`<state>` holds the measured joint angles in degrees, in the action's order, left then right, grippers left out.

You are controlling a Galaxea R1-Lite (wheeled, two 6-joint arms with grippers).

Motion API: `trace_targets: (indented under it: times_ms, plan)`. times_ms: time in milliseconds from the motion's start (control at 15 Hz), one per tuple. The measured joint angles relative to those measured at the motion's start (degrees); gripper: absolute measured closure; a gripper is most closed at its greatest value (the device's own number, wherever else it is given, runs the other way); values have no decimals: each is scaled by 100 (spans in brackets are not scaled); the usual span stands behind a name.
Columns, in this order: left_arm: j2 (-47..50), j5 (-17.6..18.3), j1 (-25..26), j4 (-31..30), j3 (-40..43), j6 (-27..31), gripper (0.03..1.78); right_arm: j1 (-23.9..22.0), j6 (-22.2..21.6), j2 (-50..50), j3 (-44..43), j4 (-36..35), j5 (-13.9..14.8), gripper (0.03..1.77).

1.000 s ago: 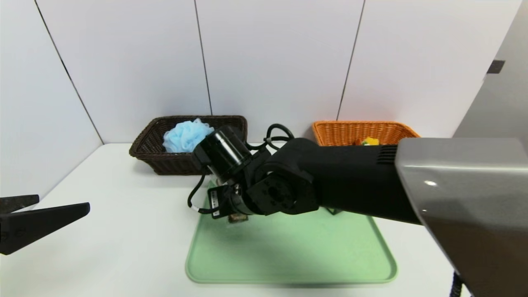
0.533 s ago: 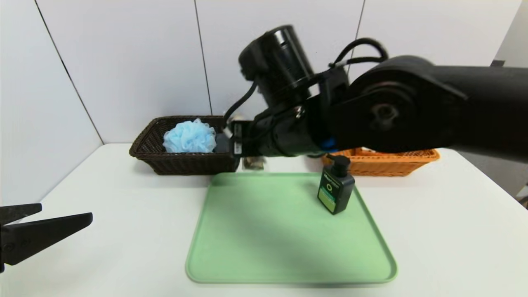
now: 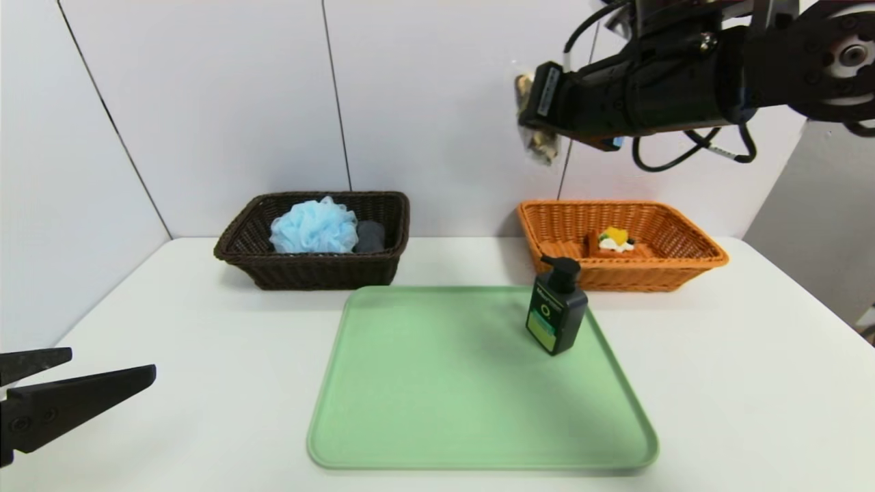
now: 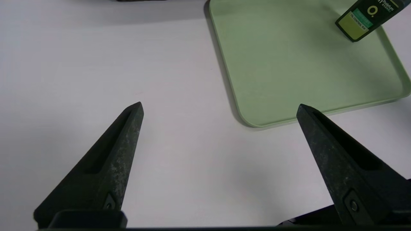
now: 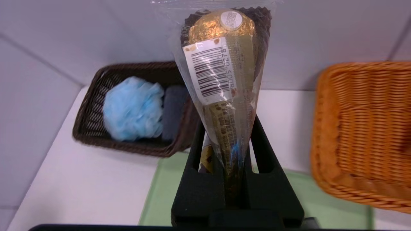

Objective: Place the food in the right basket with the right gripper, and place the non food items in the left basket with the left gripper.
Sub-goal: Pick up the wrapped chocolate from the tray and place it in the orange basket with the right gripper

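High above the table, my right gripper (image 3: 532, 116) (image 5: 228, 123) is shut on the wrapped food bar (image 3: 541, 147) (image 5: 221, 64), up and left of the orange right basket (image 3: 683, 266) (image 5: 362, 128). The waffle (image 3: 615, 240) lies in that basket. The blue puff (image 3: 314, 225) (image 5: 133, 109) and grey towel (image 3: 370, 236) (image 5: 173, 109) sit in the dark brown left basket (image 3: 307, 272) (image 5: 93, 96). A green pump bottle (image 3: 557, 314) (image 4: 366, 16) stands on the tray's far right. My left gripper (image 3: 113, 361) (image 4: 220, 105) hovers open and empty over the table's near left.
A pale green tray (image 3: 444, 396) (image 4: 289, 64) (image 5: 157, 192) lies mid-table in front of both baskets. White wall panels stand close behind the baskets. Bare white tabletop (image 3: 205, 342) stretches left of the tray.
My right arm has lifted the bar off the tray and swung up and to the right, uncovering the bottle and the orange basket. The left gripper has barely moved.
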<state>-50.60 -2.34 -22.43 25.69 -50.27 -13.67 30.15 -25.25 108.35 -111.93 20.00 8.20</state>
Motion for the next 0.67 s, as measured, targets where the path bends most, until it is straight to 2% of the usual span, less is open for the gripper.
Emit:
trace_targets:
  times_ms: [200,467,667]
  plan:
    - [-2,0,0,-6,13,-2,12,-630,-772,9,39,68,-346,162]
    - [-2,2,0,-9,15,-5,12,-1265,-2077,325,162,405,-407,162]
    - [0,0,0,-9,22,-16,12,-1554,-2687,684,179,483,-418,162]
